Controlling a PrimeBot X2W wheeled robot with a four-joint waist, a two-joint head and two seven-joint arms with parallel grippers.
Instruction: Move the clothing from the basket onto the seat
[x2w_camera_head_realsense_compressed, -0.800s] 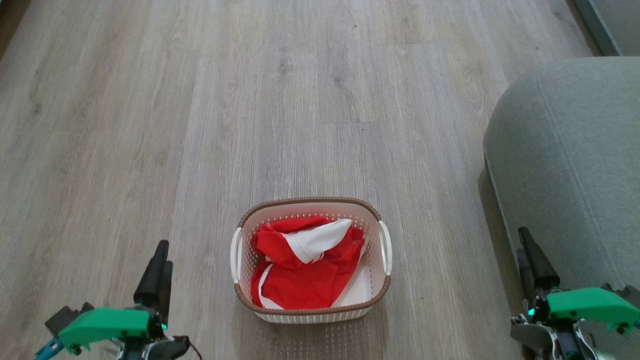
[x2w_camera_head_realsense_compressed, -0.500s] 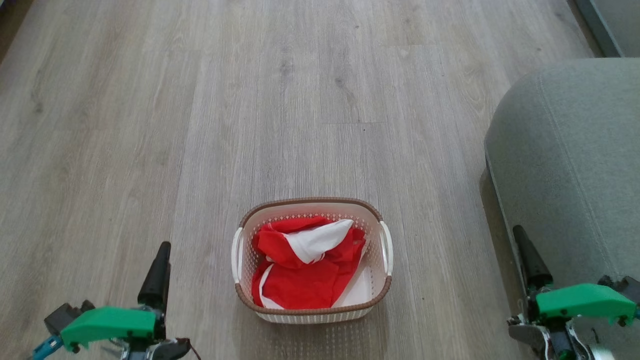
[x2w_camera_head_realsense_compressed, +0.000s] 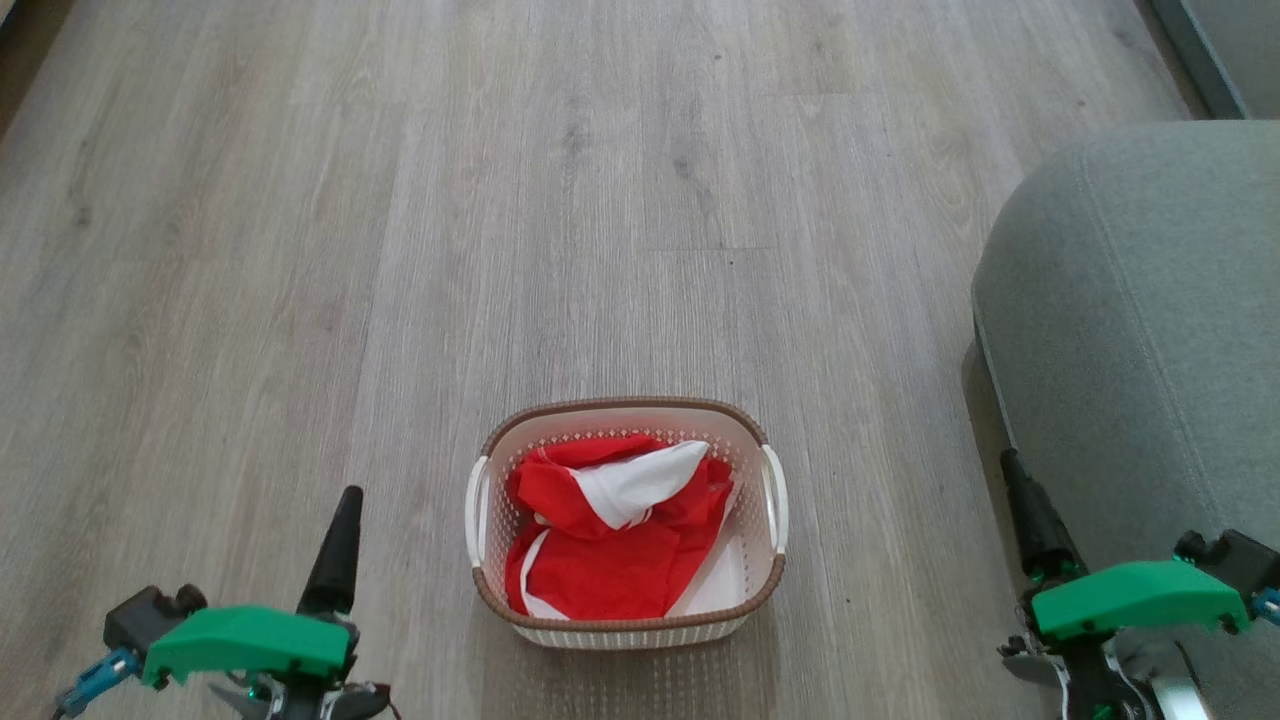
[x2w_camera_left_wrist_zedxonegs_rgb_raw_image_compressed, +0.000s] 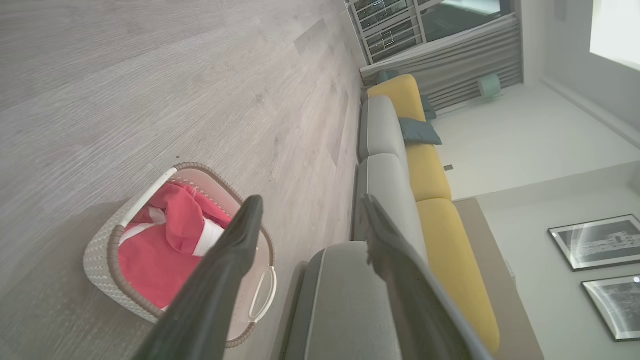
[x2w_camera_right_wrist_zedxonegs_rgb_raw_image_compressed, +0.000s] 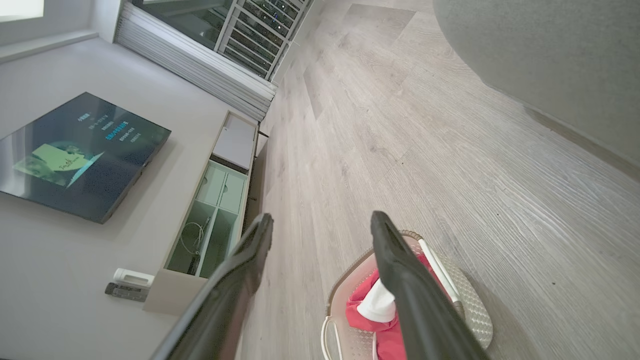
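Clothing (x2w_camera_head_realsense_compressed: 610, 545): red, white part perhaps a sleeve, in basket (x2w_camera_head_realsense_compressed: 620, 407) near seat (x2w_camera_head_realsense_compressed: 1130, 330). Left gripper (x2w_camera_left_wrist_zedxonegs_rgb_raw_image_compressed: 311, 201), right gripper (x2w_camera_right_wrist_zedxonegs_rgb_raw_image_compressed: 321, 216): fingers apart, empty.

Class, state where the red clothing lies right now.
In the head view the clothing lies bunched inside the basket on the wooden floor, low centre, with the seat off to its right.

- I see a grey wood-plank floor (x2w_camera_head_realsense_compressed: 400, 250) filling most of the frame.
- The basket (x2w_camera_head_realsense_compressed: 625, 622) stands on it, lower centre.
- The seat (x2w_camera_head_realsense_compressed: 1150, 320) rests at right.
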